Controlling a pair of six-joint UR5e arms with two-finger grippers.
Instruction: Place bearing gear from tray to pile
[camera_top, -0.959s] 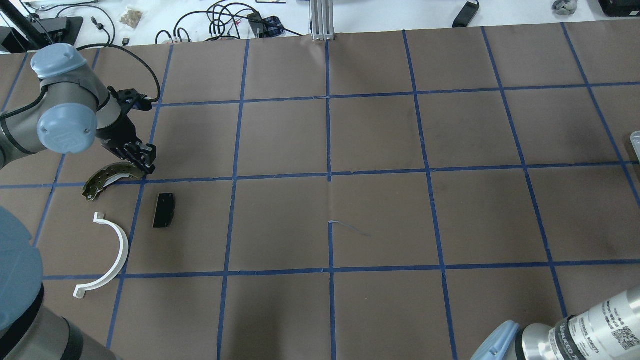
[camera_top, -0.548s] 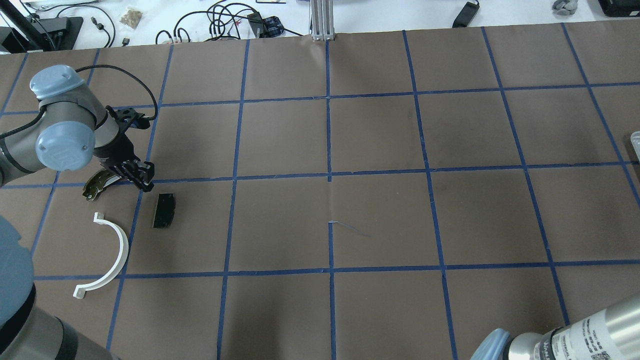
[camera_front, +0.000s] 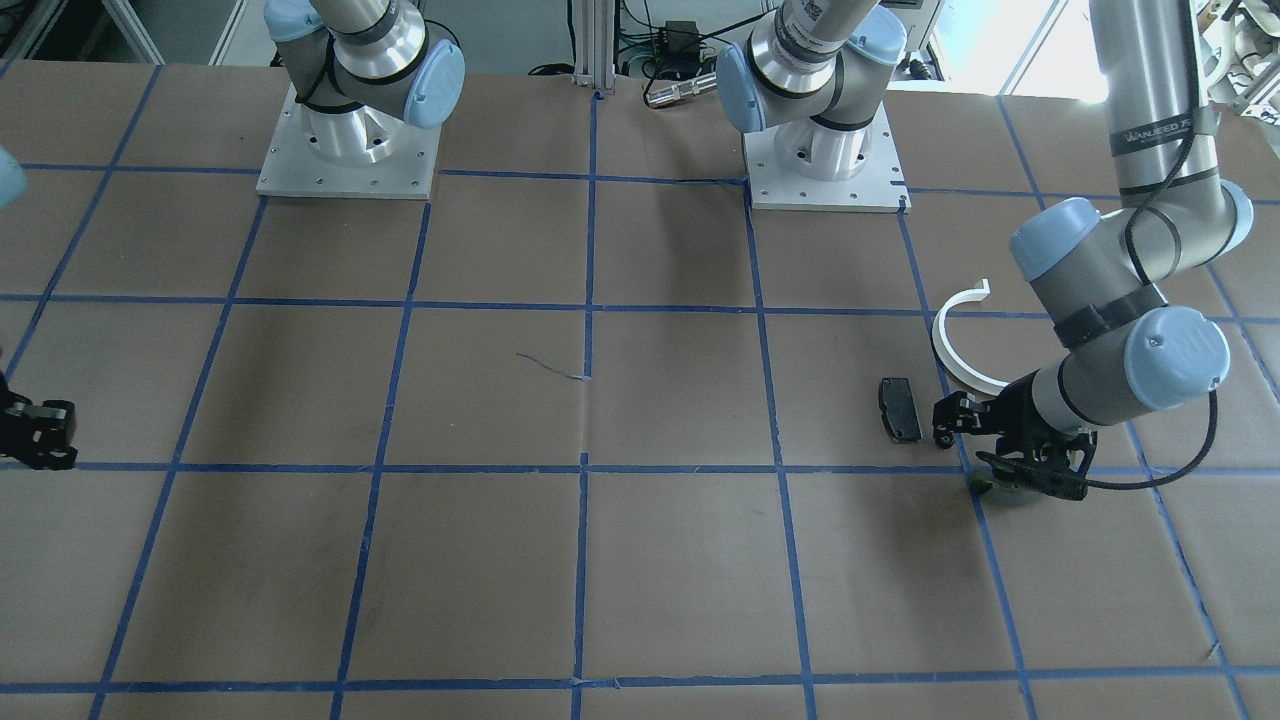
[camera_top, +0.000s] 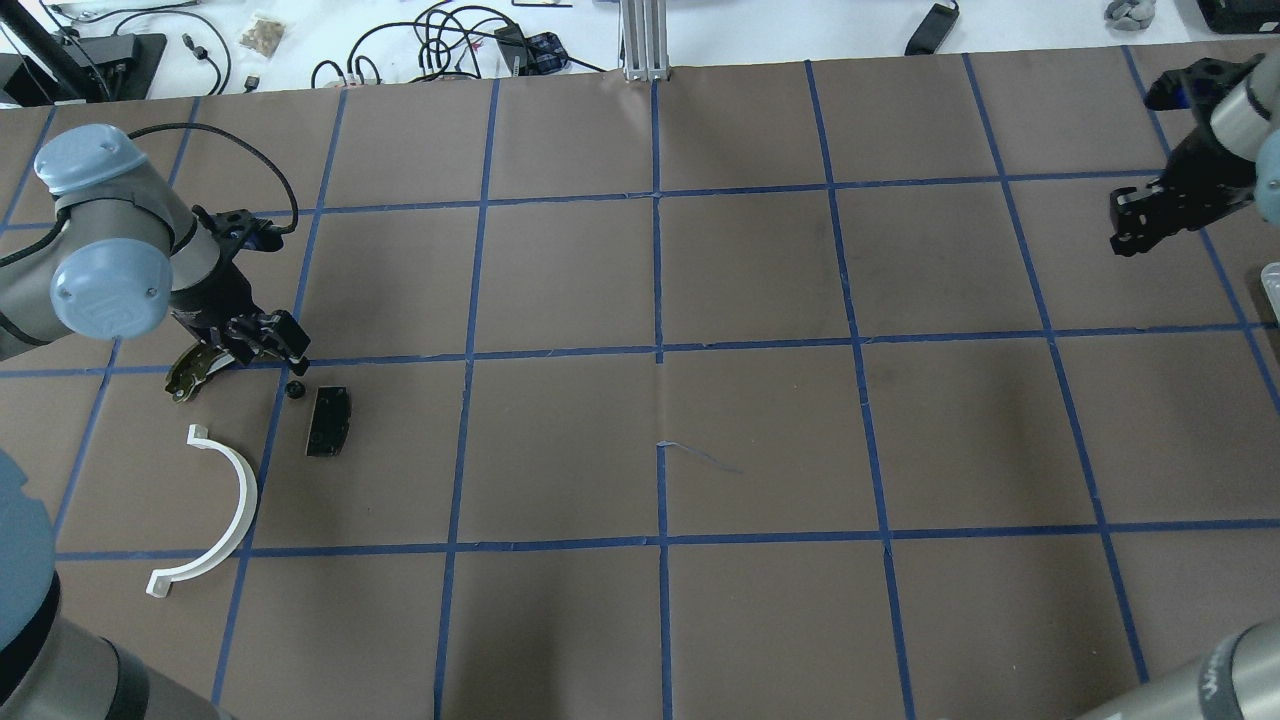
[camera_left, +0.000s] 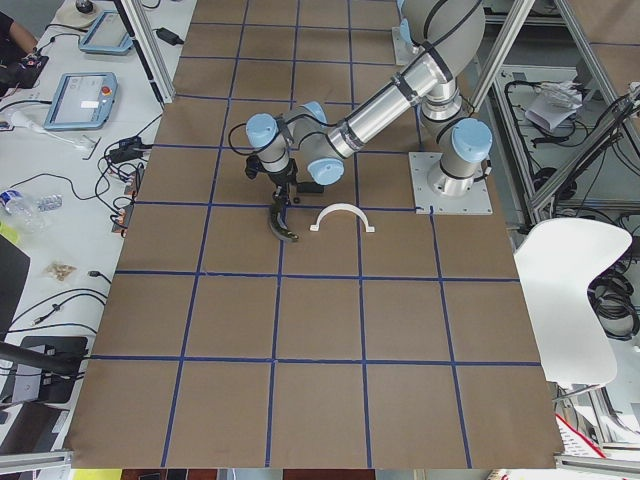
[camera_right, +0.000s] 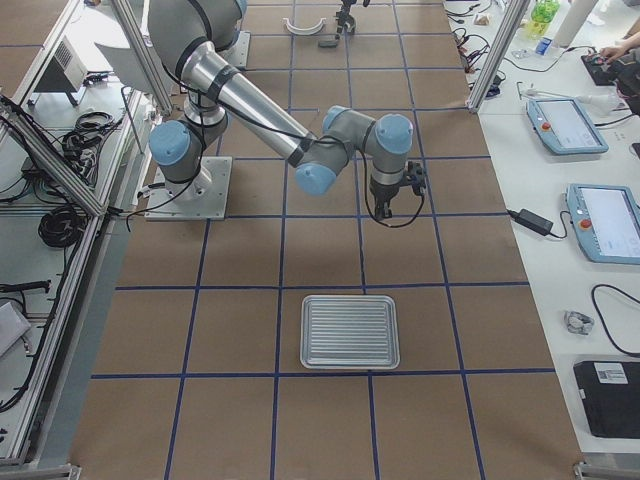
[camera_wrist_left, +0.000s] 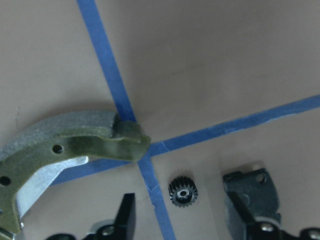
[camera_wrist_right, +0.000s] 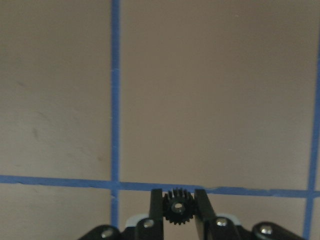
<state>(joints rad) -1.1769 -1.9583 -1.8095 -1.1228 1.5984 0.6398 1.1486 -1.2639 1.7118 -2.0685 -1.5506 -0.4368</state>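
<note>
My left gripper (camera_top: 275, 345) is open and hangs just above a small black bearing gear (camera_top: 295, 390). The gear lies loose on the table, between the open fingers in the left wrist view (camera_wrist_left: 183, 192). It lies in the pile, between the olive-green brake shoe (camera_top: 195, 368) and the black pad (camera_top: 328, 420). The white half-ring (camera_top: 215, 505) lies nearer me. My right gripper (camera_top: 1135, 225) is at the far right, shut on a second small black gear (camera_wrist_right: 176, 206). The ribbed metal tray (camera_right: 350, 331) shows whole only in the exterior right view, with nothing visible on it.
Blue tape lines divide the brown table cover into squares. Cables and small items lie beyond the far table edge (camera_top: 450, 45). The metal tray's rim (camera_top: 1271, 285) shows at the right edge. The left arm's wrist (camera_top: 100, 290) hangs over the brake shoe.
My left gripper stayed beside the brake shoe and opened; the gear now lies on the table. My right gripper has come into view at the far right.
</note>
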